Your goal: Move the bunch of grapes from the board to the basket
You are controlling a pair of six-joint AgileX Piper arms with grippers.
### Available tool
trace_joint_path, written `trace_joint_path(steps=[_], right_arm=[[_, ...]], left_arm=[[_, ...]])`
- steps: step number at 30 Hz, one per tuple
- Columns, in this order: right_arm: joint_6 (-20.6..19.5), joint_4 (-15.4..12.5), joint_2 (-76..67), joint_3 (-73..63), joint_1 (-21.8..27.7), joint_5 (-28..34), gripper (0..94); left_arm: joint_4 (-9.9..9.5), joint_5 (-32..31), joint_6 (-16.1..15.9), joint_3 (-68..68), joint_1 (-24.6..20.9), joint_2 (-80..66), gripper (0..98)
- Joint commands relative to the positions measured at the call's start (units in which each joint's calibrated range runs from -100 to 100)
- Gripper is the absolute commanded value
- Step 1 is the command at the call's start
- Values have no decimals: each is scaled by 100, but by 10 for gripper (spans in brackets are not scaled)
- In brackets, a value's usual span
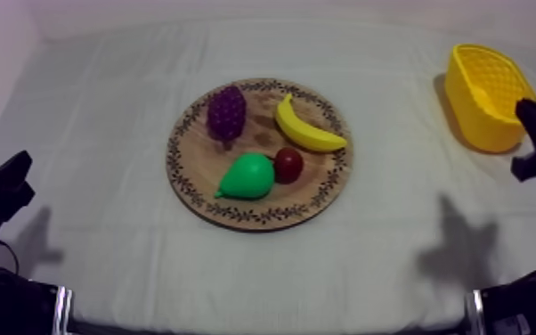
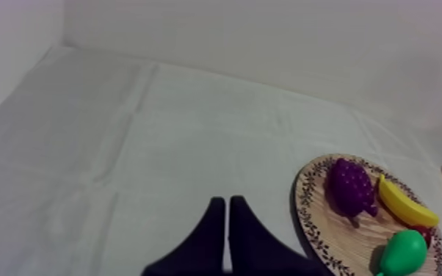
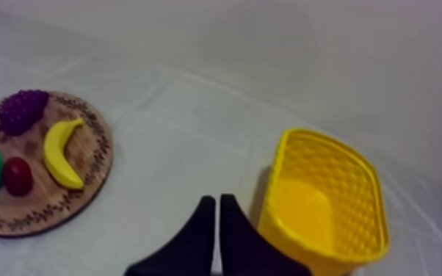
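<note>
The bunch of grapes (image 1: 226, 113) was found far-left on the board (image 1: 198, 167), nearer the closed left tool (image 2: 226, 201) than the closed right tool (image 3: 217, 198).

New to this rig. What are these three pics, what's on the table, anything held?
A robot with two arms, one at each side of a cloth-covered table. One picture looks down from above; the other two come from cameras on each wrist. The left claw and right claw are both shut, holding nothing. A round wooden board carries a bunch of grapes, a banana, a pear and a small red fruit. The yellow basket stands empty near the right claw.
</note>
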Motion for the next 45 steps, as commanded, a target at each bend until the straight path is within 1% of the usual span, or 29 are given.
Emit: trace_joint_path(steps=[1, 7, 11, 18, 23, 30, 33, 39, 45], right_arm=[[-76, 49, 716, -745, -237, 35, 5], [-279, 260, 1891, -1900, -699, 213, 5], [-567, 496, 2621, -2661, -1055, 425, 5], [-1005, 705, 3825, -3974, -1611, 865, 5], [-1410, 861, 4701, -5060, -1992, 1395, 5], [-1961, 1053, 5965, -6553, -2418, 2302, 3], [-2167, 1112, 6466, -7122, -2536, 2612, 3], [-2632, 1332, 7375, -8028, -2756, 3186, 3], [-2939, 1406, 8224, -8820, -2859, 3750, 2]], left_arm=[[1, -3, -1, -4, -1, 0, 1], [1, -3, -1, -4, -1, 0, 1], [1, -3, -1, -4, -1, 0, 1], [1, -3, -1, -4, -1, 0, 1], [1, -3, -1, -4, -1, 0, 1], [1, -3, -1, -4, -1, 0, 1], [1, -3, -1, -4, -1, 0, 1], [1, -3, -1, -4, -1, 0, 1], [1, -3, -1, -4, -1, 0, 1]])
